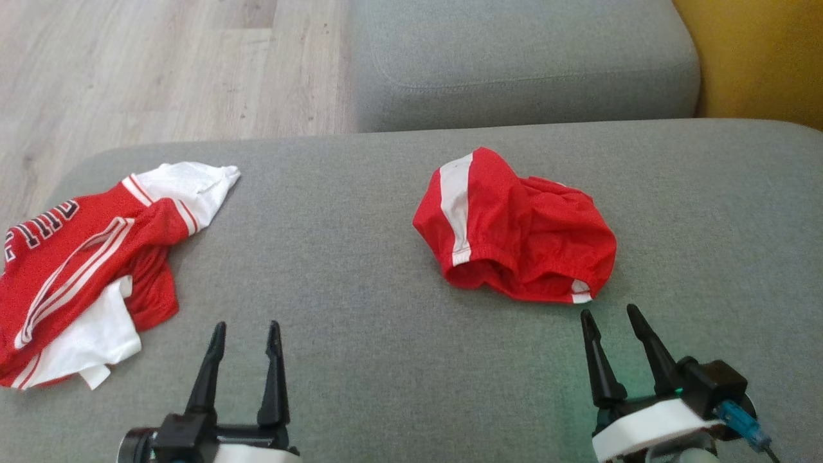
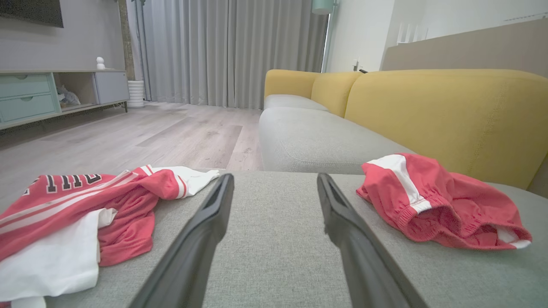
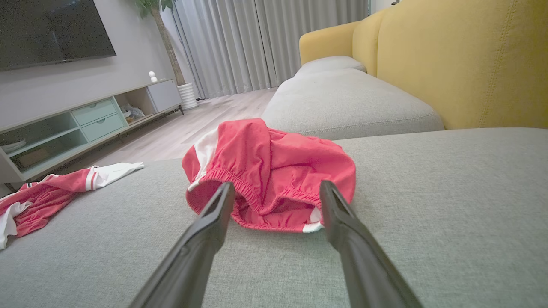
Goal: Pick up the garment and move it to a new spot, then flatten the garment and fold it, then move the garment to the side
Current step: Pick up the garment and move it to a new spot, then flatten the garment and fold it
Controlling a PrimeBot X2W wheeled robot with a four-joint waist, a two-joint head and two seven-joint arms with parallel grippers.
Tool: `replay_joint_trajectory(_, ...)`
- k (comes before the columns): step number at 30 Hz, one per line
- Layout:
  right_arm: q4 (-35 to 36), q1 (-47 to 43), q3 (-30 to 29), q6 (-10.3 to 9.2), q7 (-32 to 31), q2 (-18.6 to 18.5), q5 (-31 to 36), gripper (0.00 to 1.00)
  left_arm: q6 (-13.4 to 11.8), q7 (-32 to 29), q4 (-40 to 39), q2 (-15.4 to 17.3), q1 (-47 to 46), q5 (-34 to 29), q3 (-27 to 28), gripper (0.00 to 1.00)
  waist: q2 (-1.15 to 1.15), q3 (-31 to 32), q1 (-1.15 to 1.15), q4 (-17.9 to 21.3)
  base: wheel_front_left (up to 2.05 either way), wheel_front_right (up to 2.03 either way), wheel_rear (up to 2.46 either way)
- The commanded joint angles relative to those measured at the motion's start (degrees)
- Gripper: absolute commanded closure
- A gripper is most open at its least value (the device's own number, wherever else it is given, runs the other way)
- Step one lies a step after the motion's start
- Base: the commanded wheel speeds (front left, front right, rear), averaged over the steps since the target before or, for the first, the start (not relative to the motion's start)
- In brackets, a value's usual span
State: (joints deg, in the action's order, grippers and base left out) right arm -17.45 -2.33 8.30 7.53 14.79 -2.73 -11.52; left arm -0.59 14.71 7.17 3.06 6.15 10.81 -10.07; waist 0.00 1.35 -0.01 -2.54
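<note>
Low in the frame, the left tool (image 1: 247, 325) and right tool (image 1: 609, 310) stand wide open, empty. At the frame's left edge, the crumpled red jersey with dark lettering and white sleeves (image 1: 77, 257) lies on the grey fabric sofa seat (image 1: 360, 257). It is probably light, limp and slippery, so pinch its striped trim.

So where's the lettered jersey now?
In the head view the jersey lies crumpled far left on the grey cushion, left of the left gripper, apart from the red shorts.

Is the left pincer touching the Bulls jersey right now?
Apart. In the head view, bare grey cushion shows between the left pincer and the jersey's nearest edge. The left wrist view shows the same gap.
</note>
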Motion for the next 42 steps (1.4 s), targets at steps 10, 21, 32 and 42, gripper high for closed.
replay_joint_trajectory(10,1.0,1.3,1.0,-0.04,0.2,-0.1,0.3,0.00,-2.1,0.3,0.1,-0.2,-2.5,-1.8,1.5,0.00,0.00,0.6,0.01,0.2,0.00,0.00,0.00)
replay_joint_trajectory(21,0.9,1.4,0.7,-0.04,0.2,-0.1,0.3,0.00,-2.8,0.3,1.6,-0.2,-2.8,-2.0,1.6,0.00,0.00,1.1,0.01,1.8,0.00,0.00,0.00)
replay_joint_trajectory(32,1.0,1.8,0.8,-0.04,0.2,-0.1,1.0,0.00,-4.4,0.3,2.4,-0.2,-2.3,-0.5,0.2,0.00,0.00,1.3,0.01,6.4,0.00,0.00,0.00)
replay_joint_trajectory(42,2.0,3.1,2.7,-0.04,0.2,-0.1,0.6,0.00,-1.1,0.3,5.6,-0.2,-7.1,-3.0,-3.6,0.00,0.00,-2.0,0.01,17.0,0.00,0.00,0.00)
